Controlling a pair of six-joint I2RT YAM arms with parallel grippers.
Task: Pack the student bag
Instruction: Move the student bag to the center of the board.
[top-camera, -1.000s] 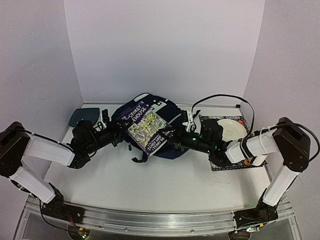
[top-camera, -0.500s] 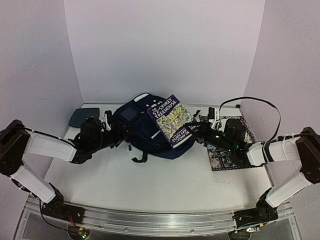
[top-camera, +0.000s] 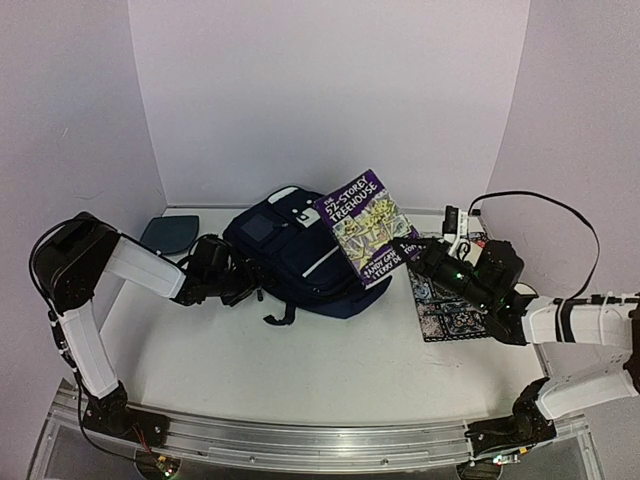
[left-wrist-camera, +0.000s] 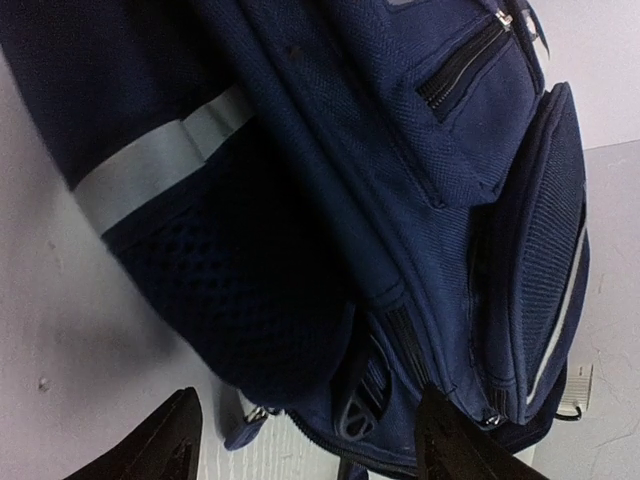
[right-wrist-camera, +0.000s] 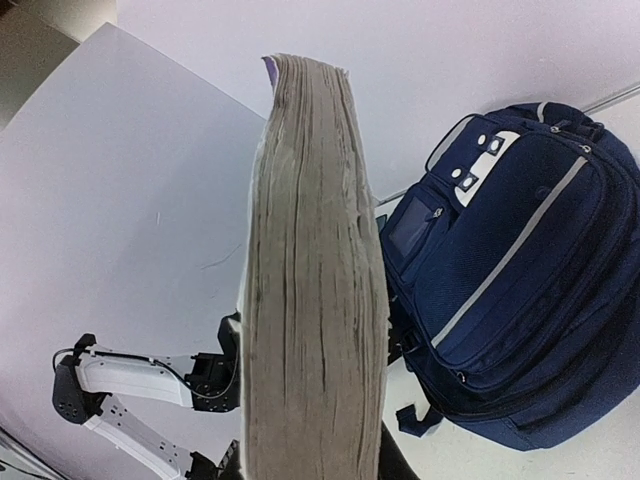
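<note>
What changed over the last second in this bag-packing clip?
The right gripper carried the book up and to the right, off the front of the student bag; it now hangs tilted above the bag's right edge. The left gripper, earlier at the book's left edge, opened and now sits at the bag's left side. The bag, the teal pad and the patterned mat did not move.

The student bag (top-camera: 290, 255) lies at far centre. The right gripper (top-camera: 412, 256) holds a tilted book (top-camera: 368, 225) above its right side; the left gripper (top-camera: 240, 282) is at its left edge.
</note>
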